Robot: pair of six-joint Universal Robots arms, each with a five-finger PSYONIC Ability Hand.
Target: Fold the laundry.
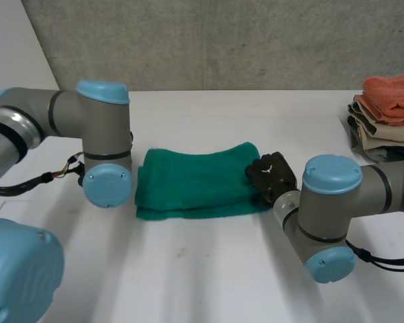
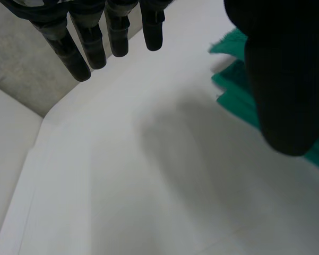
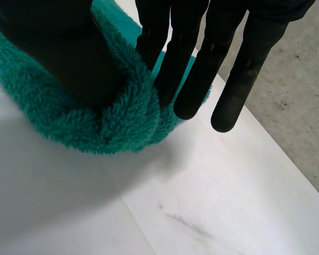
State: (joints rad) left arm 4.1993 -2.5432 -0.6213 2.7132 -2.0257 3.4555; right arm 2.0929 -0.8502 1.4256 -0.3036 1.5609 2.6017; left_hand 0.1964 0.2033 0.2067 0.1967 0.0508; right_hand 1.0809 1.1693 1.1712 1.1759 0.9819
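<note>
Your green towel (image 1: 195, 182) lies folded into a long band on the white table (image 1: 208, 269), with its upper layer bulging a little. The right hand (image 1: 272, 176) is at the towel's right end. In its wrist view you can see the thumb (image 3: 69, 48) tucked into the rolled edge of the terry. The straight fingers (image 3: 164, 69) come down on the other side of that edge, the nearest ones touching the cloth, so this hand pinches the towel's end between thumb and fingers. The left hand (image 2: 278, 79) is just beside the towel's left end and off the cloth. Its fingers (image 2: 95, 42) hang straight and slightly apart above bare table, its thumb stands away from them on the towel's side, and it holds nothing. The left arm (image 1: 104, 134) stands at the towel's left end in the head view. Well to the towel's right, at the table's far edge, you have a pile of laundry (image 1: 388, 114) with an orange cloth on top
</note>
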